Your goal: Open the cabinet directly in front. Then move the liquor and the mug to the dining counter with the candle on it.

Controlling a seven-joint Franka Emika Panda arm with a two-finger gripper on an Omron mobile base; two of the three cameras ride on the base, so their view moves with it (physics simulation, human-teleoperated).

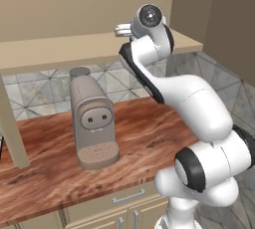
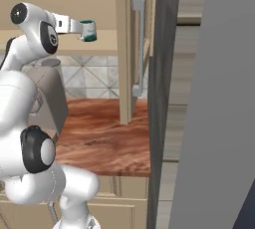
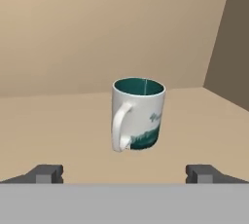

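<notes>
A: Looking at the mug [image 3: 138, 114], it sits on the cabinet [image 3: 58, 47] shelf straight ahead of the hand [image 3: 124, 173], fingers spread wide, nothing held.
B: Looks light, rigid, glazed and slippery; I'd pinch the body, not the loop handle.

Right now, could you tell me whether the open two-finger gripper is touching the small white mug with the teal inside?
Apart. In the hand view the gripper has its fingertips spread wide, and bare shelf shows between them and the mug, which stands upright farther back.

We counted 1 mug [image 3: 137, 115], 1 coffee machine [image 1: 92, 121] and 2 open cabinet doors [image 2: 130, 49] w/ 1 bar handle [image 2: 138, 46]. Also 1 wood counter [image 1: 139, 138], plus 1 drawer handle [image 1: 128, 196] below.
</notes>
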